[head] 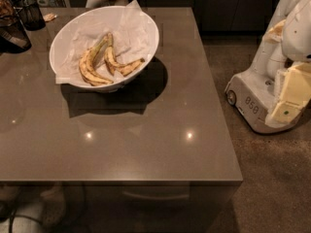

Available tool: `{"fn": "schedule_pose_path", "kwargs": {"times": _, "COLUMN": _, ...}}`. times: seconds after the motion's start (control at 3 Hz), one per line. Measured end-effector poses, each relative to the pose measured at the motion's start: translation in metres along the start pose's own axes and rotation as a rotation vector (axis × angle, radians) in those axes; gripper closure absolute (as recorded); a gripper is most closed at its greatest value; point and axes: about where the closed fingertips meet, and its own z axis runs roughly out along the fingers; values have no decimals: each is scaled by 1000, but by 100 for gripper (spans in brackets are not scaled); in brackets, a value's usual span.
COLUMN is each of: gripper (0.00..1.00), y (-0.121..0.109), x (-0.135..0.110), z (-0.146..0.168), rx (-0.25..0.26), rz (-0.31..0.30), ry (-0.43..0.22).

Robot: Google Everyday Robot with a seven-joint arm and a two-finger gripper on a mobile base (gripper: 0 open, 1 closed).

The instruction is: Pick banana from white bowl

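- We locate the gripper [291, 96] at the far right edge of the camera view as a group of pale cream blocks, one carrying a small green dot. It sits off the table [170, 130], over the floor [272, 188].
- We cannot tell from this view whether the gripper is open or closed. It holds nothing that we can identify.
- The white bowl [153, 35] stands on the table, well apart from the gripper, to its left in the view and slightly farther from the camera. It is tilted, with the far-right rim raised, and it casts a dark shadow on the table surface on the side facing the gripper.
- Crumpled white paper [131, 30] lines the bowl and sticks up above the far rim.
- The banana [121, 67] lies inside the bowl on the paper, on the half of the bowl nearer the gripper. It is short and curved, yellow with brown blotches, and one end points toward the gripper.
- A longer banana [86, 68] lies just beside it, on the side away from the gripper. Its stem ends come close to the banana near the bowl's centre.
- Two dark mesh cups [30, 12] stand at the table corner farthest from the gripper.
- A white machine base marked "050" [248, 103] rests on the floor just beside the gripper, between it and the table edge.
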Motion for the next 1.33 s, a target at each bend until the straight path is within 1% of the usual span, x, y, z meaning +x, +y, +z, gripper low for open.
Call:
{"fn": "schedule_pose_path", "kwargs": {"times": 0.33, "gripper": 0, "y": 0, "x": 0, "z": 0, "rx": 0, "rz": 0, "ry": 0}}
{"fn": "schedule_pose_path", "kwargs": {"times": 0.67, "gripper": 0, "y": -10, "x": -18, "z": -10, "rx": -10, "rz": 41, "ry": -59}}
{"fn": "schedule_pose_path", "kwargs": {"times": 1.0, "gripper": 0, "y": -32, "x": -50, "z": -16, "rx": -46, "rz": 66, "ry": -109}}
{"fn": "schedule_pose_path", "kwargs": {"times": 1.33, "gripper": 0, "y": -52, "x": -87, "z": -8, "rx": -72, "rz": 31, "ry": -99}}
